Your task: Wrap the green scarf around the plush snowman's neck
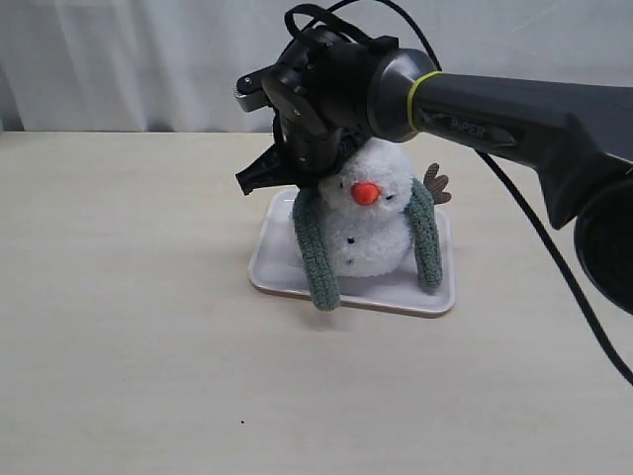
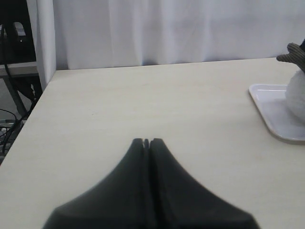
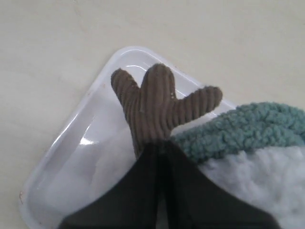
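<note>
The plush snowman [image 1: 371, 233] stands upright on a white tray [image 1: 272, 262]. The green scarf [image 1: 316, 257] lies behind its neck, and both ends hang down the front, one on each side of the body. My right gripper [image 1: 247, 180] reaches across to the left side of the snowman's head. In the right wrist view it [image 3: 162, 145] is shut, tips against the base of a brown twig arm [image 3: 152, 102], with the scarf [image 3: 238, 131] right beside them. My left gripper [image 2: 147, 141] is shut and empty over bare table, away from the tray [image 2: 276, 119].
The right arm's dark forearm [image 1: 524, 119] and its cable [image 1: 554, 267] cross above the right half of the table. A white curtain [image 1: 119, 59] closes off the back. The other twig arm [image 1: 435, 183] sticks out behind the scarf.
</note>
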Robot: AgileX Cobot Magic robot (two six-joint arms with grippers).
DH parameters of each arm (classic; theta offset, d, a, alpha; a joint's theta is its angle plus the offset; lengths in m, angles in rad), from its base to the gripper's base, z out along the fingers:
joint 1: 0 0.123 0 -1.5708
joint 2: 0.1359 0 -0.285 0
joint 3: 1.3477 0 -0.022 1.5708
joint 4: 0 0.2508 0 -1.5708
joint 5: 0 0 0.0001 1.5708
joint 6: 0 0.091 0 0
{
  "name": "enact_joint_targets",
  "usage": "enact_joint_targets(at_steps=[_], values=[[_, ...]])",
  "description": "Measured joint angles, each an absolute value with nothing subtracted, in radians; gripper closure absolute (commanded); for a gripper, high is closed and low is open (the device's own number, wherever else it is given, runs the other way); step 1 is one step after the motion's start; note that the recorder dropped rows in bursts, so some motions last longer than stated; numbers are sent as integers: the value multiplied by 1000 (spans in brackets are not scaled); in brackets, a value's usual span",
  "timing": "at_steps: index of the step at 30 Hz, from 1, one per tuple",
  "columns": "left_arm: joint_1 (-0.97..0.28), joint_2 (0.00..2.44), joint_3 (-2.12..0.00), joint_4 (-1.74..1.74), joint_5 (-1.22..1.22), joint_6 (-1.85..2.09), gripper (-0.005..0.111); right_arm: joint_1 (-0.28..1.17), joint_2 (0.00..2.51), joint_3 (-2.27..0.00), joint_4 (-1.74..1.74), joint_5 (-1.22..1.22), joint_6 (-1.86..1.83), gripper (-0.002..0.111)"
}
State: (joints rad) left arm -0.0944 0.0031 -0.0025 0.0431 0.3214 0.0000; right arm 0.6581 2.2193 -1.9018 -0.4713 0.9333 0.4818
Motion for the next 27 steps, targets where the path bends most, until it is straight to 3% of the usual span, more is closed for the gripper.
enact_joint_targets(at_steps=[16,27], values=[[-94,3,-3,43,321,0,107,657,2196,-2009,-552,1081,456,104],[-94,3,-3,43,321,0,107,643,2253,-2009,-524,1027,462,104]])
